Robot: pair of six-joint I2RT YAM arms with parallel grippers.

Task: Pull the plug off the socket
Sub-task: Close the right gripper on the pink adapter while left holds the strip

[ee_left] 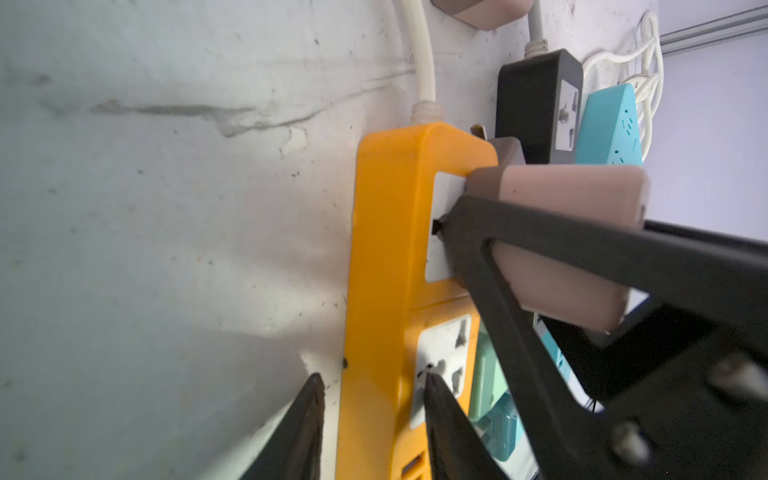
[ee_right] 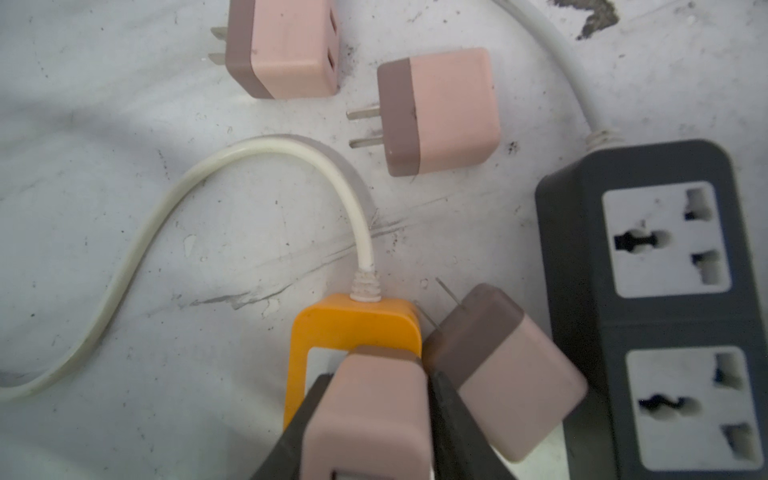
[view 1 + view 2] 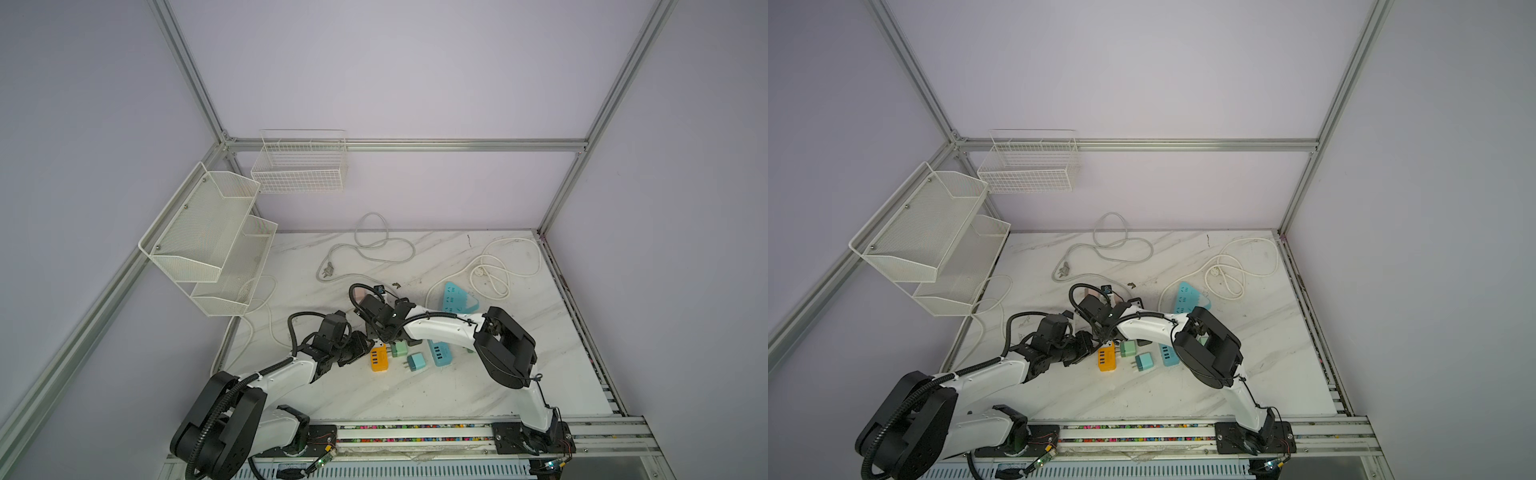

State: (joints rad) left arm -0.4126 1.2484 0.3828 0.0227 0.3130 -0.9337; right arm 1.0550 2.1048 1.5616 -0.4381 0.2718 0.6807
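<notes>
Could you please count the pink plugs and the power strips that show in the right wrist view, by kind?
Pink plugs: 4
Orange power strip: 1
Black power strip: 1
Total: 6

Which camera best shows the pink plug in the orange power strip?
The left wrist view: the pink plug shows side-on, seated in the orange power strip. The right wrist view shows it from above, cropped. In both top views the right arm covers it.
</notes>
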